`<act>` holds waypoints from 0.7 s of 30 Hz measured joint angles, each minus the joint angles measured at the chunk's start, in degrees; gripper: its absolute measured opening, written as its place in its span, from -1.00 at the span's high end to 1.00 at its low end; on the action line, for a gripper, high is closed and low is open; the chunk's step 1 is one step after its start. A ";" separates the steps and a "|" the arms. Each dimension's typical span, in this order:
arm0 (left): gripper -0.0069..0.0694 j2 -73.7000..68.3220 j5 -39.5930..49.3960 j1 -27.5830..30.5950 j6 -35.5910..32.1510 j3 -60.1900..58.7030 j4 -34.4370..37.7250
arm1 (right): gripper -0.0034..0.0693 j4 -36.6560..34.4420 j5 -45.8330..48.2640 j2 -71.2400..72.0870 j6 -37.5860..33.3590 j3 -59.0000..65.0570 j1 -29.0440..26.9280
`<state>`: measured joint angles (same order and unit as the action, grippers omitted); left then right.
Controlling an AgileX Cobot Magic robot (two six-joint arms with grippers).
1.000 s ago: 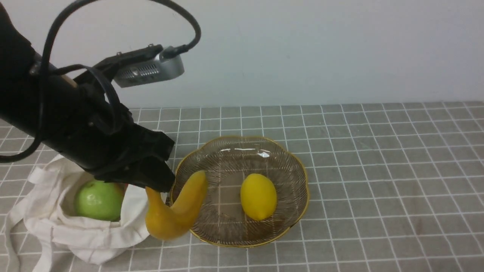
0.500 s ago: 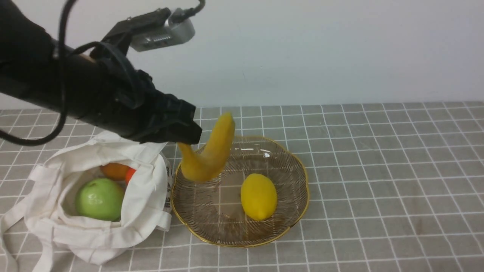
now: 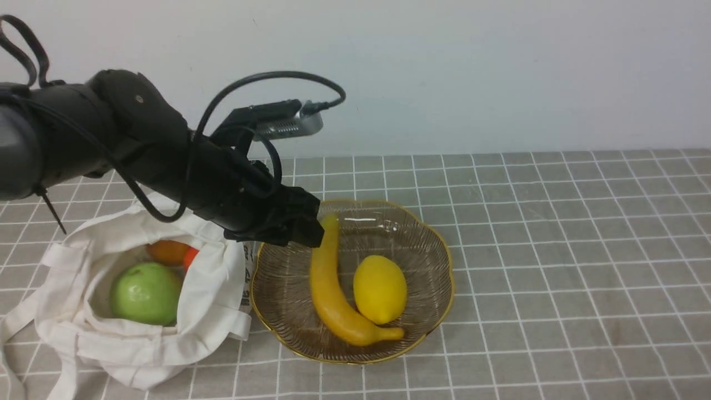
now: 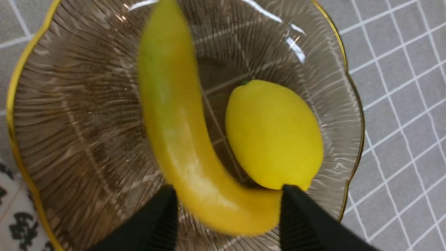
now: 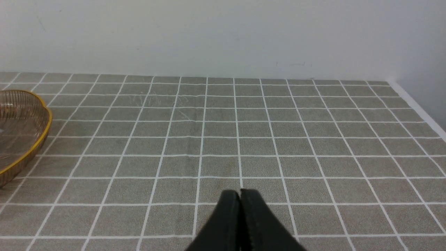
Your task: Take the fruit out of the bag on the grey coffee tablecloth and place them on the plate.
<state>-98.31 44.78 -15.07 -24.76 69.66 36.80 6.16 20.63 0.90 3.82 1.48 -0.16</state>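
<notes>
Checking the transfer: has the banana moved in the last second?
Yes. The banana went from the left rim of the plate rightward into it, and now lies beside the unmoved lemon.

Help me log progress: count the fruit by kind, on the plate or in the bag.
banana: 1, on the plate
lemon: 1, on the plate
green apple: 1, in the bag
orange fruit: 1, in the bag, partly hidden
red fruit: 1, in the bag
Total: 5

Orange fruit [image 3: 166, 251] mostly hidden inside bag [image 3: 211, 289]; banana [image 4: 174, 139] slightly blurred in left wrist view.
</notes>
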 joint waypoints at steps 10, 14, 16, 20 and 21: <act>-0.02 9.33 7.15 1.89 2.23 5.20 -5.42 | 0.95 0.00 0.00 0.00 0.00 0.00 0.00; 0.58 18.17 9.90 4.07 5.35 5.83 -11.34 | 0.95 0.00 0.00 0.00 0.00 0.00 0.00; 0.78 25.25 10.73 5.34 7.75 5.37 -16.29 | 0.95 0.00 0.00 0.00 0.00 0.00 0.00; 0.83 36.84 10.73 5.67 9.83 2.10 -20.77 | 0.95 0.00 0.00 0.00 0.00 0.00 0.00; 0.84 41.19 10.78 5.67 10.12 -0.21 -21.78 | 0.95 0.00 0.00 0.00 0.00 0.00 0.00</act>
<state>-57.12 55.56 -9.40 -14.64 69.45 15.02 6.16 20.63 0.90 3.82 1.48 -0.16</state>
